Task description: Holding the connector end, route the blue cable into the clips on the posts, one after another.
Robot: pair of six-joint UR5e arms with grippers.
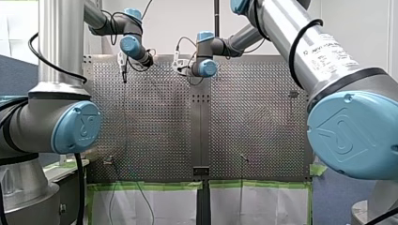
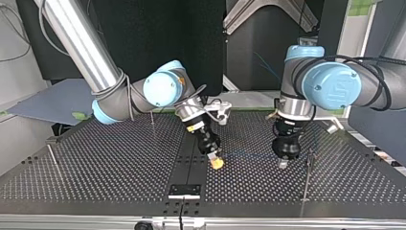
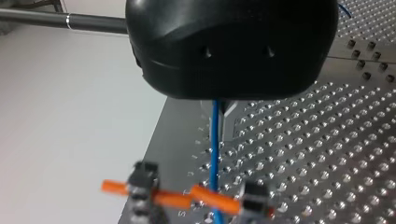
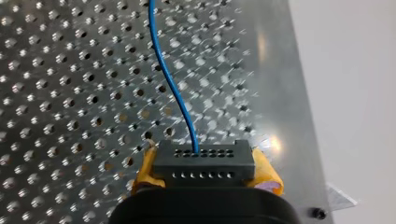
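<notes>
The black connector (image 4: 204,162) sits between the yellow pads (image 4: 267,176) of my right gripper (image 4: 204,164), which is shut on it. From it the blue cable (image 4: 169,74) runs out over the perforated table (image 4: 56,93). In the top view my right gripper (image 2: 216,162) hovers high over the table's middle. The faint cable (image 2: 246,154) stretches from there to my left gripper (image 2: 283,163), just beside a thin post (image 2: 308,173). In the left wrist view the cable (image 3: 214,149) emerges from under the black gripper body (image 3: 233,46); what grips it is hidden.
More thin posts stand at the top view's left (image 2: 52,155) and back (image 2: 152,118). In the front view, posts (image 1: 244,158) rise near the table's close edge and at its right (image 1: 293,93). White sheets with green tape (image 1: 155,201) hang below that edge.
</notes>
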